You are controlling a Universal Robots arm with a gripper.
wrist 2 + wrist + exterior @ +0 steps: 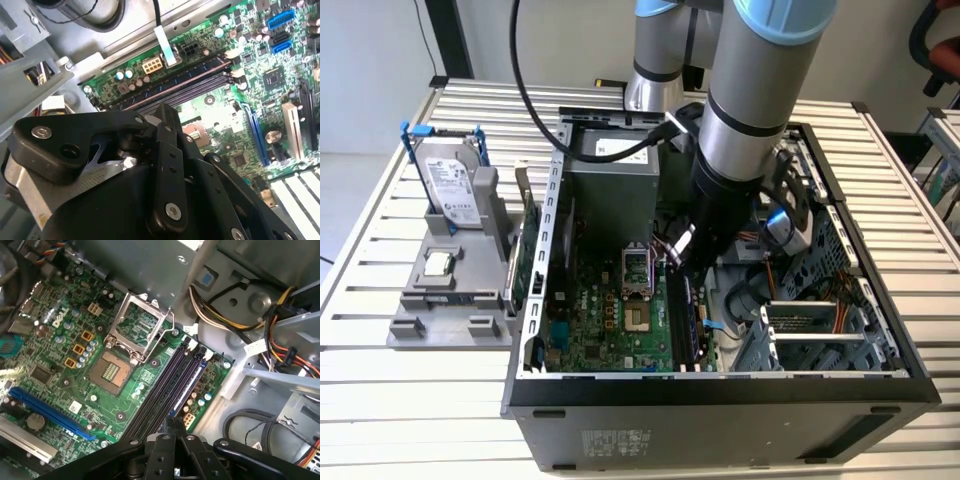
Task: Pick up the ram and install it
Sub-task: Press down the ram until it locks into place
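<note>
- The open computer case (720, 400) lies on its side, its dark near wall closest in the exterior view. Its bottom edge is just in view.
- Inside it, the green motherboard (610, 325) lies flat, with the open processor socket (140, 330) near its middle.
- The ram (692, 325) appears to sit in the bank of memory slots (165, 390), in the slot furthest from the socket (189, 382). It stands on edge, its long axis along the slots, running from the case's near wall away into the case.
- It is hard to tell the ram from the dark empty slots beside it. Whether it is pressed fully home cannot be made out.
- The gripper (172, 427) is over the end of the slot bank. Its fingers (162, 450) look drawn together with no gap at the tips and nothing visibly clamped between them. In the second wrist view its black linkage (167, 112) hides much of the board.
- The arm (750, 130) reaches down into the case from above, hiding the far part of the slots. Its upper part is cut off.
- On the exterior view's right, bundled cables (775, 230) and a metal drive cage (810, 330) fill the case.
- On the exterior view's left, just outside the case wall, a green card (525, 255) stands upright.
- Further to that side, a grey holder (450, 290) carries a hard drive (450, 185) in a blue frame, standing upright, and a processor chip (438, 263) lying flat.
- Everything rests on a table (410, 390) of pale slats.
- Beyond it are a pale floor and a dark post (450, 35).
</note>
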